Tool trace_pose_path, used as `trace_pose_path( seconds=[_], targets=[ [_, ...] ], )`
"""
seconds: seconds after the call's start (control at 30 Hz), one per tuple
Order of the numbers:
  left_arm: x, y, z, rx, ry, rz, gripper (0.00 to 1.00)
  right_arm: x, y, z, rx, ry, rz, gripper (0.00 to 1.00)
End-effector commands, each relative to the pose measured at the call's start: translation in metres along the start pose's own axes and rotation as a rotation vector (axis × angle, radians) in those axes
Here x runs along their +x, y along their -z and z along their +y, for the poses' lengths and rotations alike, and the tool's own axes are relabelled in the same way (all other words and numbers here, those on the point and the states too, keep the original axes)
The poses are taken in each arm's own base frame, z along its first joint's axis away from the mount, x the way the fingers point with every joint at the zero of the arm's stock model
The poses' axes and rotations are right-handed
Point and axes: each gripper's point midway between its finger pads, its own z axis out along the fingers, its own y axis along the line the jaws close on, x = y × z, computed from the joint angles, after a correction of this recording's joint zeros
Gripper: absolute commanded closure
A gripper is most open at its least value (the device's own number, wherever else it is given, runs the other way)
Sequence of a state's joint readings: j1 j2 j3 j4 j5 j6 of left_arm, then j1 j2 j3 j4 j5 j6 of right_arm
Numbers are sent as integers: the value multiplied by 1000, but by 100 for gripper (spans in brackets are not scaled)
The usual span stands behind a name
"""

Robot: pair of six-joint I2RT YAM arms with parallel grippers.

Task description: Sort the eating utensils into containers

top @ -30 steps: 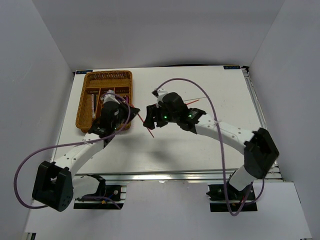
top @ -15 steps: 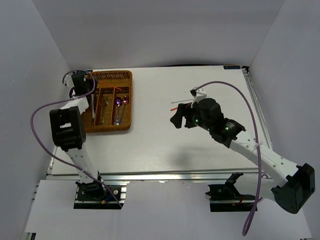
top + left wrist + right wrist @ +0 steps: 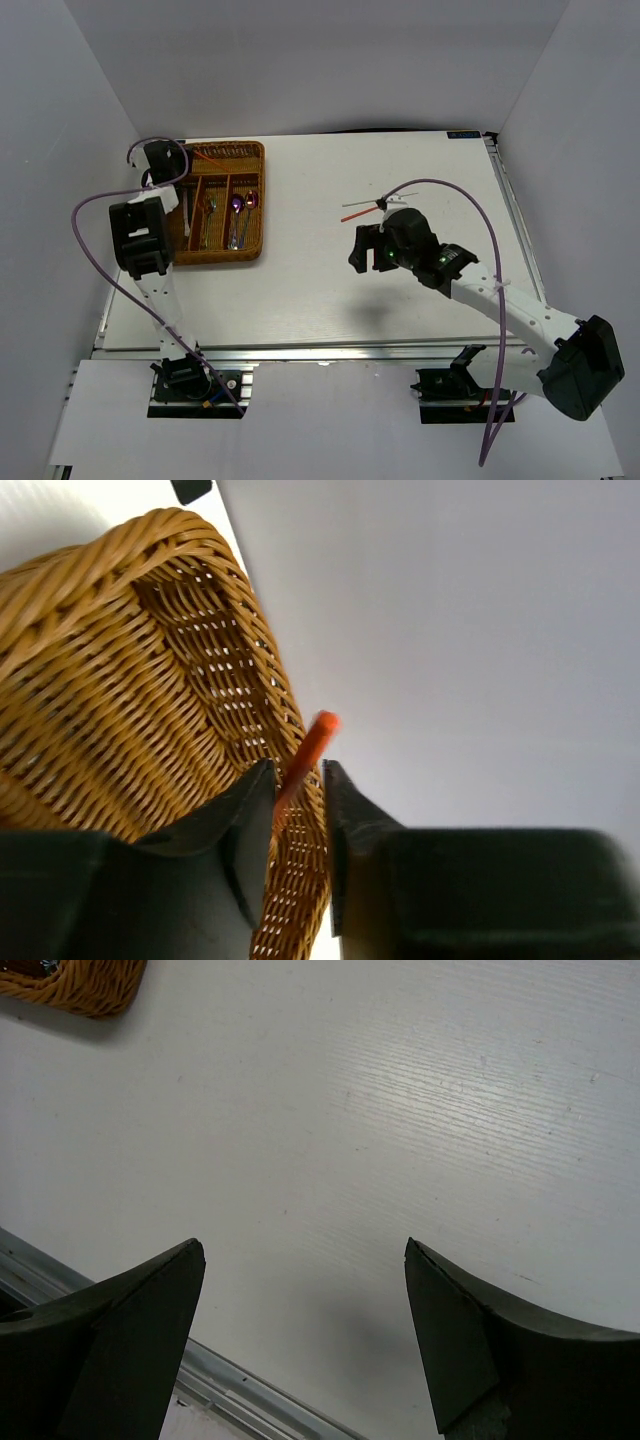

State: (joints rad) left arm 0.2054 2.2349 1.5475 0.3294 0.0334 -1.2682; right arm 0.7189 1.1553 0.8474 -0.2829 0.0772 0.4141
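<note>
The brown wicker tray [image 3: 255, 245] lies at the table's far left and fills the left of the left wrist view [image 3: 120, 670]. My left gripper [image 3: 178, 154] is at the tray's far left corner, letting go of a red chopstick [image 3: 308, 748] that points out over the crosswise slot [image 3: 207, 156]. Purple spoons [image 3: 238, 205] and silver utensils [image 3: 209, 214] lie in the long slots. A red chopstick [image 3: 357, 214] and a thin white chopstick [image 3: 365, 201] lie on the table at centre right. My right gripper [image 3: 360, 252] is open and empty just near of them, over bare table [image 3: 305, 1250].
The white walls stand close behind and left of the tray. The table's metal front rail [image 3: 230, 1395] shows under my right gripper. A corner of the tray [image 3: 75, 985] is at the right wrist view's top left.
My left arm has swung from the tray's near side to its far left corner. My right gripper has moved right from the table's centre, then drawn back a little nearer, off the loose chopsticks.
</note>
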Motion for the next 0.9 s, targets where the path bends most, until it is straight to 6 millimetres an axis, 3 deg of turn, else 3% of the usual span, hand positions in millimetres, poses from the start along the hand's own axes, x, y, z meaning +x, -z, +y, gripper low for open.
trace_pose_path(
  seconds=[0.0,0.07,0.27,0.37,0.4,0.43,0.47,0.5,0.53,0.57,0.6,0.63,0.67,0.7,0.73,0.77,0.8,0.83,0.87],
  targets=[
    [-6,4,-27,66,5,-15,59,-28,4,5,-6,20,-79,14],
    [-6,9,-28,64,6,-23,50,-34,6,6,-7,21,-92,14],
    [-7,21,-36,65,13,-20,43,-36,1,2,27,4,-75,14],
    [-8,35,-48,83,8,-13,37,-36,-3,-15,116,-68,-79,11],
    [-5,41,-53,95,-3,4,35,-41,-4,-30,191,-104,-97,11],
    [-5,47,-59,103,-37,11,26,-44,-5,-37,235,-138,-106,11],
    [-5,61,-78,130,-64,17,13,-43,-14,-45,294,-210,-100,11],
    [0,69,-78,103,-95,39,7,-42,-14,-60,377,-246,-90,11],
    [2,77,-82,92,-166,45,2,-61,-13,-59,395,-290,-123,11],
    [11,88,-87,87,-206,60,2,-58,-27,-65,442,-353,-98,11],
    [11,111,-102,88,-248,63,2,-63,-32,-71,473,-385,-93,11],
    [14,124,-106,80,-282,63,2,-81,-31,-70,493,-412,-110,11],
    [29,137,-94,38,-356,82,2,-77,-48,-75,531,-423,-72,11],
    [25,167,-113,61,-393,61,2,-82,-53,-83,569,-424,-73,12],
    [32,184,-115,57,-448,58,2,-78,-54,-89,626,-433,-46,12],
    [31,199,-117,60,-472,38,2,-89,-68,-91,660,-454,-45,15],
    [27,231,-119,79,-493,23,2,-94,-73,-99,710,-482,-58,16],
    [27,246,-119,82,-514,13,2,-96,-77,-101,742,-497,-55,19],
    [36,263,-116,81,-584,26,2,-98,-85,-104,793,-503,-25,27]
  ],
)
